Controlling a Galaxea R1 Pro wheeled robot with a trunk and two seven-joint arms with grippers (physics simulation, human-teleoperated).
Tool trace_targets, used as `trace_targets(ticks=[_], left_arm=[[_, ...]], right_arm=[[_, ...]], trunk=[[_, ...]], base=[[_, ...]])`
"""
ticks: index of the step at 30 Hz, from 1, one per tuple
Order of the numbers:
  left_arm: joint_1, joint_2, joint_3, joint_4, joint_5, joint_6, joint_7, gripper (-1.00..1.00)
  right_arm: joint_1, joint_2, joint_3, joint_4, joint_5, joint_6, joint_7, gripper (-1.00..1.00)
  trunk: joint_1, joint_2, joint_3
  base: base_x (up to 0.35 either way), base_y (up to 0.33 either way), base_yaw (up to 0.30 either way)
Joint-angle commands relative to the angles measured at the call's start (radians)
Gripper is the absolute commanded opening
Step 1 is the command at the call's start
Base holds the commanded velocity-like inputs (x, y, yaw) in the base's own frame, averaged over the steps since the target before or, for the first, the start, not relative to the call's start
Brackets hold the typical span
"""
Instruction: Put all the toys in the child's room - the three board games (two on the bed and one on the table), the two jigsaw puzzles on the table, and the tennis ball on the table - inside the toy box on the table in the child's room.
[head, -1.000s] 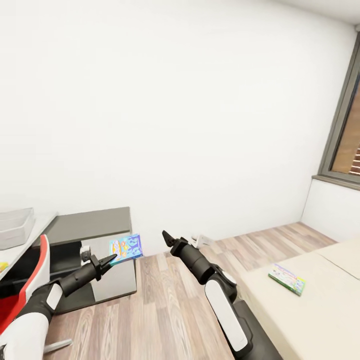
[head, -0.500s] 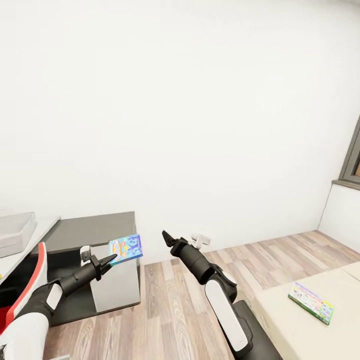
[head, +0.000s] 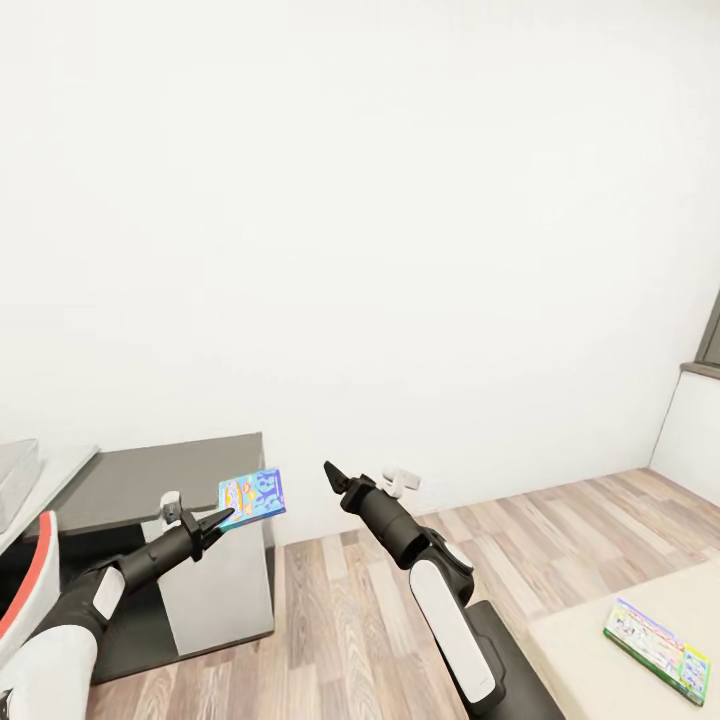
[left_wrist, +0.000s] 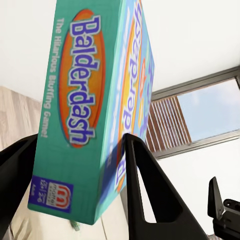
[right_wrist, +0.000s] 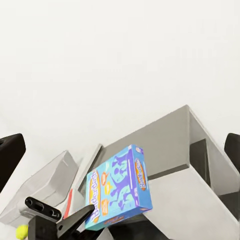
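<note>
The left gripper (head: 215, 521) holds the small blue flat "Balderdash" board game box (head: 252, 498) up in the air, its black fingers (left_wrist: 145, 195) clamped on the box's lower edge; in the left wrist view the teal side with the orange oval title sits squeezed between them. The box hangs above the near right corner of the low dark grey unit with a white front panel (head: 215, 590), which stands against the white wall (head: 380, 220) at the left.

The right gripper (head: 334, 474) is raised just right of the box, apart from it and holding nothing; in the right wrist view its two dark fingers sit wide apart at the picture's edges.

At far left, a corner of the shallow light grey toy bin (head: 14, 482) rests on the pale tabletop (head: 58, 470). The right wrist view shows the same bin (right_wrist: 42, 192) and a small yellow-green ball (right_wrist: 21, 231) beside it.

At near right, a flat green-edged, white-topped game box (head: 660, 648) lies on the beige mattress of the bed (head: 590, 650). Wood-plank floor (head: 340, 610) runs between the unit and the bed.
</note>
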Motion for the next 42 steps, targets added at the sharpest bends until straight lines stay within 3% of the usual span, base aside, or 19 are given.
trace_targets(ticks=[1, 16, 29, 42], left_arm=[[-0.002, -0.001, 0.008, 0.0, -0.006, 0.01, -0.005, -1.0], [-0.002, -0.001, 0.008, 0.0, -0.006, 0.01, -0.005, -1.0], [-0.002, 0.0, 0.009, 0.0, -0.006, 0.011, -0.006, -1.0], [-0.002, 0.001, 0.012, 0.0, -0.006, 0.012, -0.005, -1.0]], right_arm=[[-0.001, 0.0, -0.001, -0.001, -0.006, 0.003, -0.001, 1.0], [-0.001, 0.0, 0.0, -0.002, -0.008, 0.005, -0.002, 1.0], [-0.001, 0.0, 0.0, -0.002, -0.008, 0.003, -0.002, 1.0], [-0.001, -0.001, -0.003, -0.002, -0.006, 0.001, -0.002, 1.0]], trunk=[[0.001, -0.001, -0.002], [0.001, -0.001, -0.002], [0.001, -0.001, -0.002], [-0.049, 0.09, 0.038]], base=[[0.323, 0.0, 0.0], [0.317, 0.0, 0.195], [0.045, 0.0, 0.291], [0.0, 0.0, 0.133]])
